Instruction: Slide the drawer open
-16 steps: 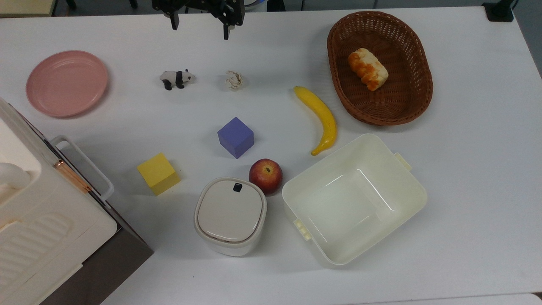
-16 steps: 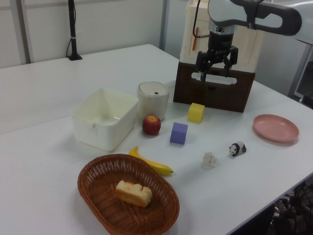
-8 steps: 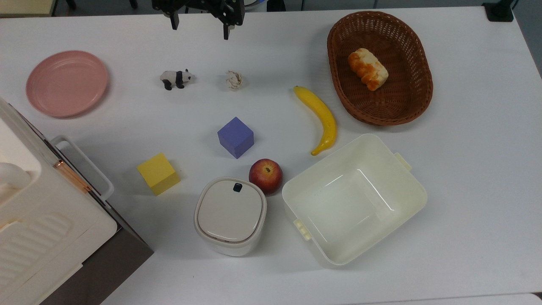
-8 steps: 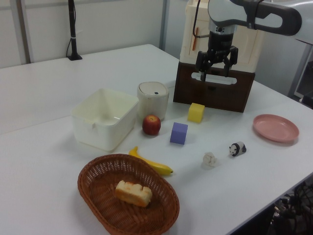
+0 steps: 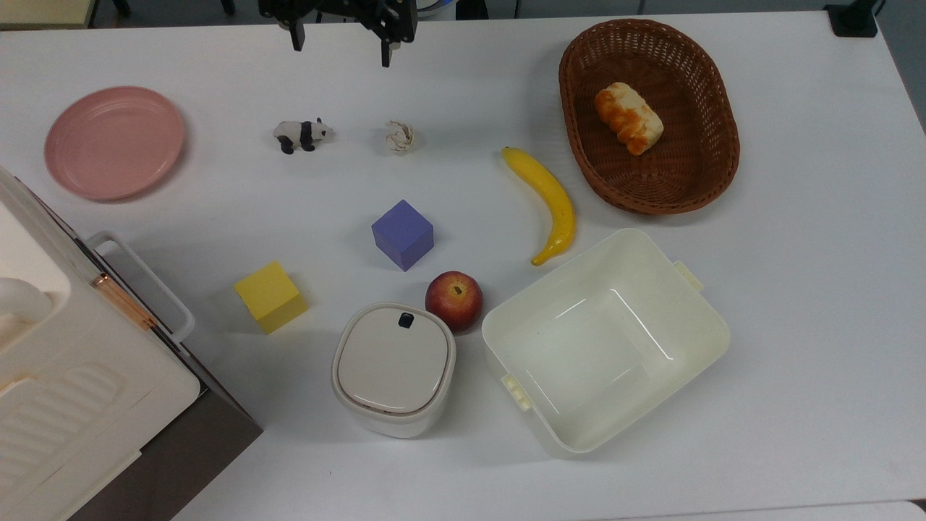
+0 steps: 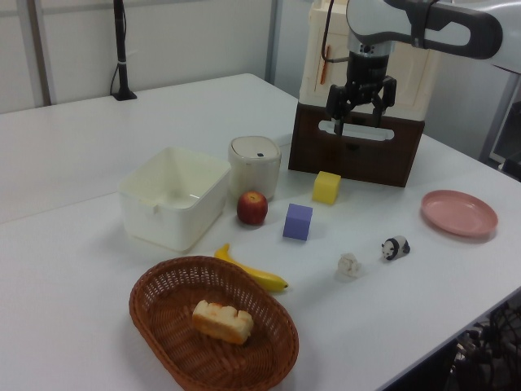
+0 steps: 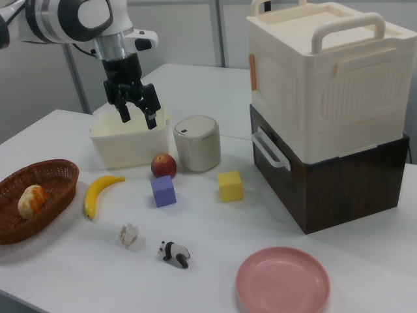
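The drawer (image 7: 281, 177) is the dark-brown base under a cream cabinet (image 7: 319, 78), and it looks shut. Its white loop handle (image 7: 270, 150) sticks out from the front panel. In the top view the handle (image 5: 145, 278) lies at the left edge, and in the left view the drawer (image 6: 358, 156) stands at the back. My gripper (image 5: 340, 51) hangs open and empty in the air near the top view's top edge, far from the handle. It also appears in the right view (image 7: 138, 120) and the left view (image 6: 356, 124).
Between gripper and drawer lie a pink plate (image 5: 114, 142), a toy panda (image 5: 302, 134), a paper ball (image 5: 399, 137), a purple cube (image 5: 402, 234) and a yellow cube (image 5: 270, 296). A lidded bin (image 5: 393, 365), apple (image 5: 453, 299), cream tub (image 5: 604, 340), banana (image 5: 548, 200) and bread basket (image 5: 694, 166) fill the top view's right.
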Controlling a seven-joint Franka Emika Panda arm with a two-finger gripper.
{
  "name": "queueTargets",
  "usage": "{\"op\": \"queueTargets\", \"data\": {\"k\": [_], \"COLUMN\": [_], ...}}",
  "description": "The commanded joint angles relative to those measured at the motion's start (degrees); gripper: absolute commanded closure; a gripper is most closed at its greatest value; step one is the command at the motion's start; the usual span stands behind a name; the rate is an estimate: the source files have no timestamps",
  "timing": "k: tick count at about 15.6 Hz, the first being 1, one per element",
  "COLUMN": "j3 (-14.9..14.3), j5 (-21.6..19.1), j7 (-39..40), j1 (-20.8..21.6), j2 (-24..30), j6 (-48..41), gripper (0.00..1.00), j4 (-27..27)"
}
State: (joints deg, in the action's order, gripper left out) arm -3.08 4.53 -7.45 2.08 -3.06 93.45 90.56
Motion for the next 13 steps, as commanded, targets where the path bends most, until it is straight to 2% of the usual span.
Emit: {"op": "queueTargets", "data": {"k": [1, 13], "j3": [0.53, 1.49], "j5": [-1.19, -1.1], "j7": [1.47, 1.38], "j1": [-0.59, -0.41], "j2": [-0.1, 0.07], "j6": [-1.34, -0.29], "gripper": [0.0, 0.0], "j4": [-0.91, -0.91]}}
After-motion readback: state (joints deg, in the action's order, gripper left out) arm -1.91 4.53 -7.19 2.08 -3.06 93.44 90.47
